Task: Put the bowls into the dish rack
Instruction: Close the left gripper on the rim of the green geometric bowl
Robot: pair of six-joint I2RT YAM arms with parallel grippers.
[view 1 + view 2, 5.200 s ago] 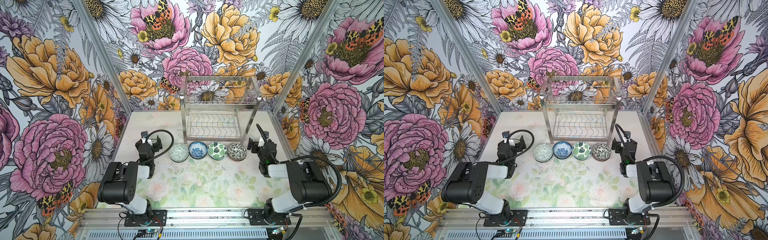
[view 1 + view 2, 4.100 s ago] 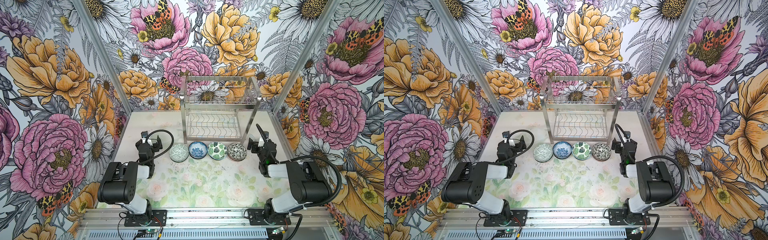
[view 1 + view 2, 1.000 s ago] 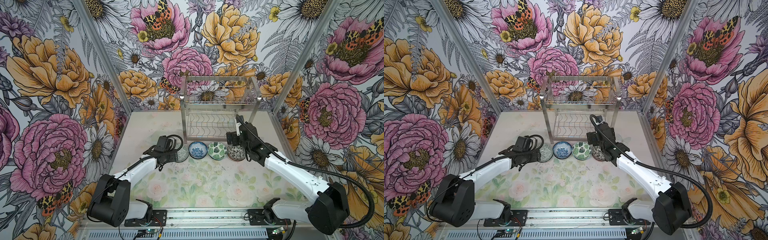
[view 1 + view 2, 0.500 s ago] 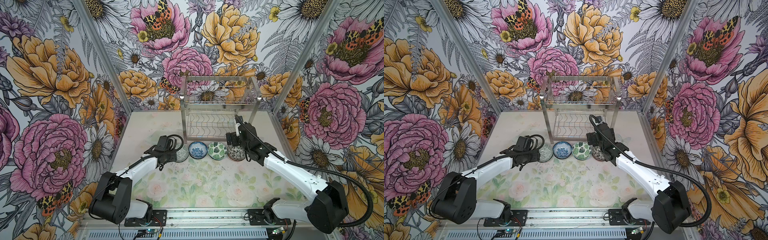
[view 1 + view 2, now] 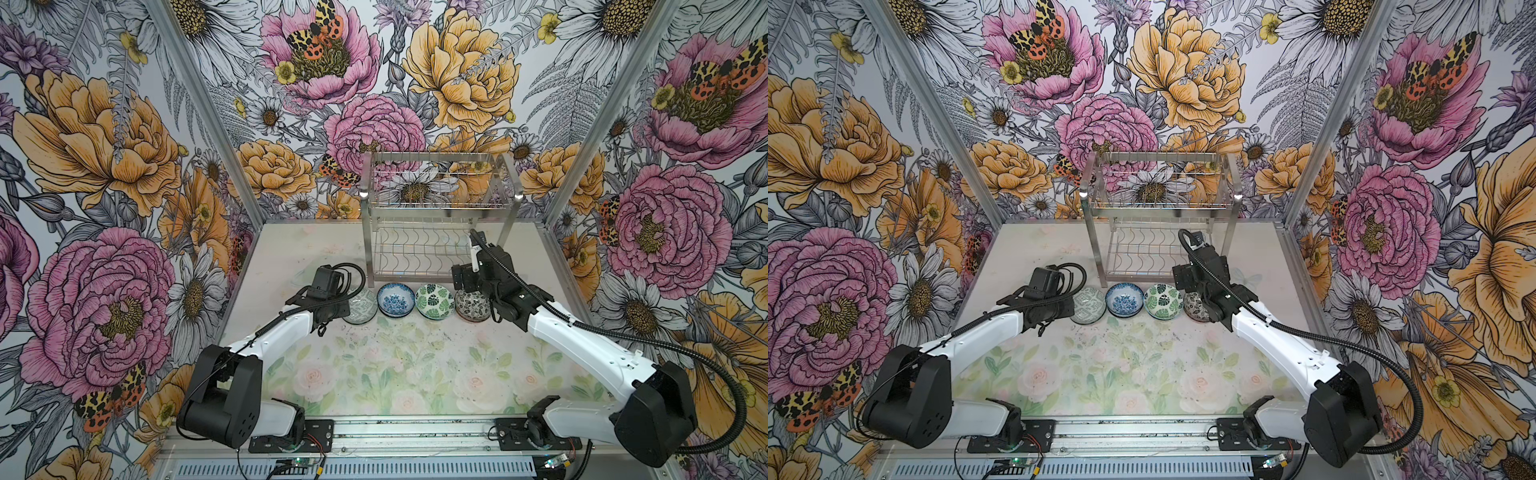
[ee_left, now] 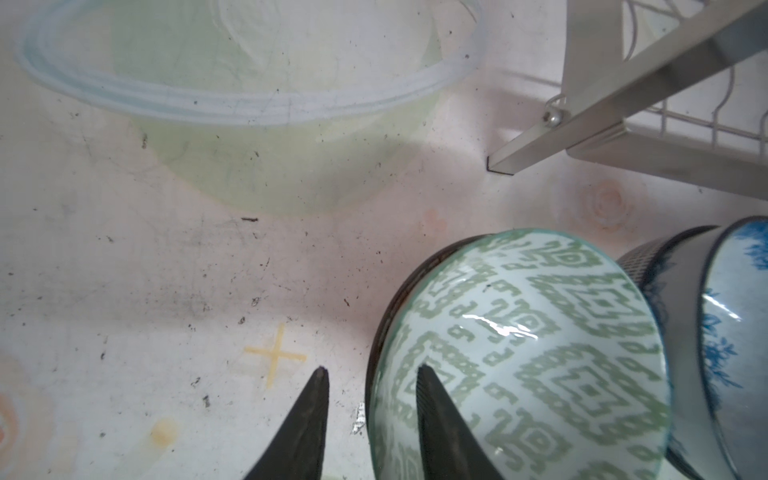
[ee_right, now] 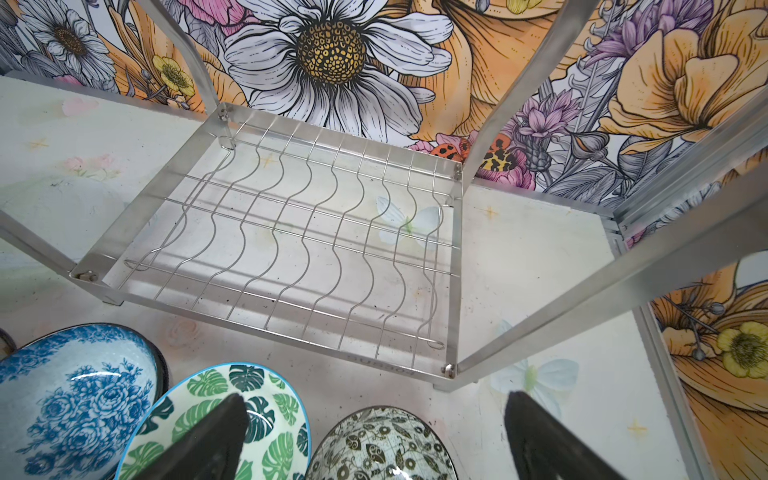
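A few seconds back both arms sat folded at the near edge of the worktop (image 5: 374, 374); now both are stretched out to the row of four bowls in front of the dish rack (image 5: 366, 241), and the newest change is on the left. The left claw (image 6: 370, 372) has drawn its jaws in from a wide spread to a narrow one around the left wall of the green geometric-patterned bowl (image 6: 519, 353), the leftmost of the row; one finger is inside the bowl and the other outside it; a thin strip of worktop shows between the outer finger and the bowl's wall, so the pinch looks close but not yet made, and the bowl rests where it was, touching the blue floral bowl (image 5: 396, 300) beside it. Next along, the green leaf bowl (image 5: 435, 302) and the black-and-white floral bowl (image 5: 471, 305) have not shifted either. The right claw (image 7: 376, 401) has hardly moved in the last second; it hangs fully spread and empty above those two bowls, one finger over the leaf bowl and the other over bare worktop beyond the black-and-white one. Both tiers of the rack are bare, so the loading has not begun; the left grasp is probably the first pick.
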